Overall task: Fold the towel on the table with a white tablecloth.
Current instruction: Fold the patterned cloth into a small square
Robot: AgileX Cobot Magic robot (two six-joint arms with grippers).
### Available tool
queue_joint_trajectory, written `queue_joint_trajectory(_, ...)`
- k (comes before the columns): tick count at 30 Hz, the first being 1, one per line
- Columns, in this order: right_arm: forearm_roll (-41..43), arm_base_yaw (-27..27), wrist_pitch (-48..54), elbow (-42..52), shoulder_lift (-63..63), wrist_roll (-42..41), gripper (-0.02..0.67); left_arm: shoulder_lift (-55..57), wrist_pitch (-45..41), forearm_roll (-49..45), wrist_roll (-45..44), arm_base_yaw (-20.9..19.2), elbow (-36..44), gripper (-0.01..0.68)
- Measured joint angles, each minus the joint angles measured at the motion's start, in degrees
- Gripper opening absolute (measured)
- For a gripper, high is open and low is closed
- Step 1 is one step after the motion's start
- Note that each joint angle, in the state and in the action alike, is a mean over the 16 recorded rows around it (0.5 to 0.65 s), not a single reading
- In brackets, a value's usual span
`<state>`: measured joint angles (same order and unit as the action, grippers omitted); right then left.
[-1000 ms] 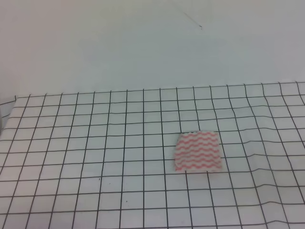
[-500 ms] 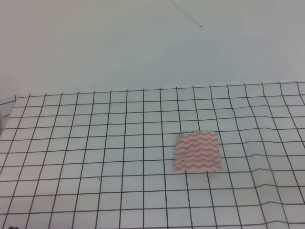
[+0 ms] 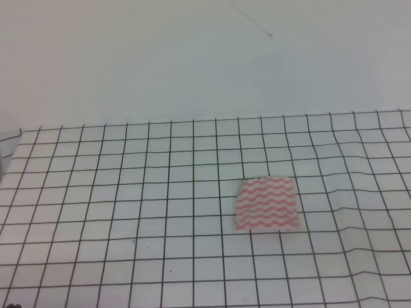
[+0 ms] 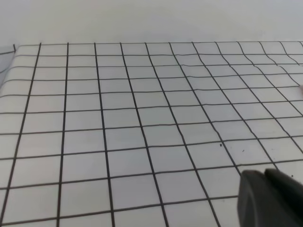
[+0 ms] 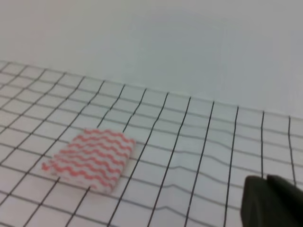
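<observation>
The towel (image 3: 266, 204), a small pink wavy-striped cloth, lies flat on the white tablecloth (image 3: 128, 192) right of the table's middle, about two grid squares wide. In the right wrist view the towel (image 5: 90, 158) is at the lower left, well away from the dark tip of my right gripper (image 5: 272, 202) in the bottom right corner. The left wrist view holds gridded cloth, a sliver of the towel at the right edge and the dark tip of my left gripper (image 4: 271, 198) at the bottom right. Neither gripper's jaws show enough to read their state. Nothing is held.
The tablecloth has raised wrinkles to the right of the towel (image 3: 347, 186). The table's far edge (image 3: 192, 120) meets a plain pale wall. The cloth's left edge (image 3: 13, 144) drops off at the far left.
The towel has not moved. A small dark speck has come up at the bottom left edge of the exterior view since a second ago.
</observation>
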<state>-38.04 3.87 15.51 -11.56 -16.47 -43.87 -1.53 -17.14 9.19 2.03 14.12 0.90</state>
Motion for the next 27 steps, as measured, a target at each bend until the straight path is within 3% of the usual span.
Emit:
queue_joint_trajectory(6,0.66,0.01,0.26,1.31,8.61,-0.03,-0.001,0.01,0.01,0.00,0.01,0.01,0.00,-0.001)
queue_joint_trajectory(12,7.30,0.05,-0.75,3.04,15.35,0.04,-0.001,0.02,-0.38,0.00,0.07,0.01,0.00,-0.001)
queue_joint_trajectory(21,15.26,0.66,-12.96,8.12,17.45,2.06,-0.001,0.04,-1.06,0.07,0.15,0.01,-0.33,-0.002)
queue_joint_trajectory(27,14.36,2.76,-17.86,11.19,17.45,5.02,-0.001,0.04,-1.15,0.08,0.15,0.01,-0.55,-0.002)
